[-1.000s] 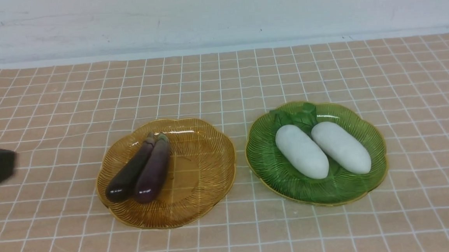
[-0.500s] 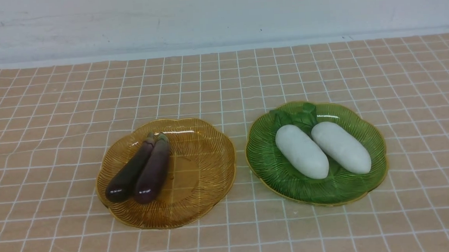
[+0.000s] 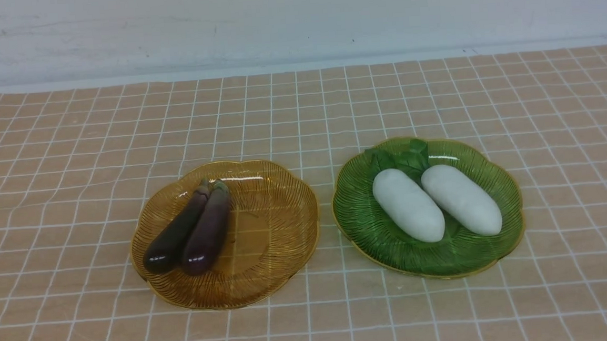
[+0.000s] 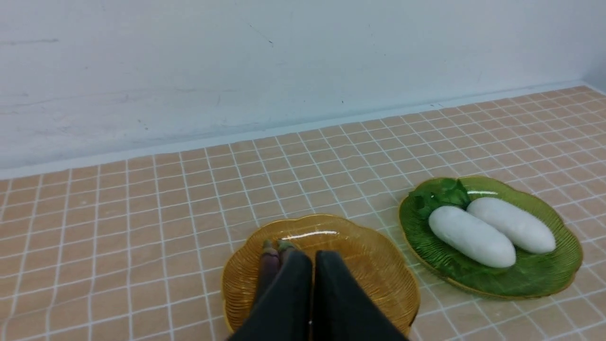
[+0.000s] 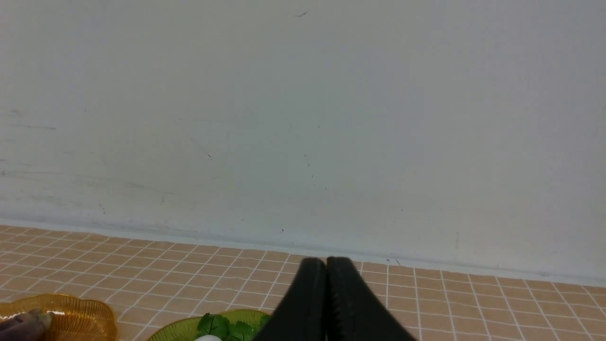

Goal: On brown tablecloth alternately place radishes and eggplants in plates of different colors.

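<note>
Veggies are sitting sorted on two plates.

Two purple eggplants (image 3: pixel 189 235) are lying side by side on the yellow plate (image 3: pixel 276 235), and two white radishes (image 3: pixel 434 202) are lying on the green plate (image 3: pixel 358 209), on the brown tablecloth (image 3: pixel 70 153). The left gripper (image 4: pixel 312 258) and right gripper (image 5: pixel 325 265) are both pinching together, holding nothing.

Two plates, amber (image 3: pixel 278 193) and green (image 3: pixel 353 209), sit near each other mid-tabletop (image 3: pixel 299 107), a narrow gap between them; bare cloth lies open on all sides.

eggplants (image 4: pixel 270 267): mostly hidden behind left claw (image 4: pixel 313 258) | radishes (image 5: pixel 208 338): in plain view
</note>
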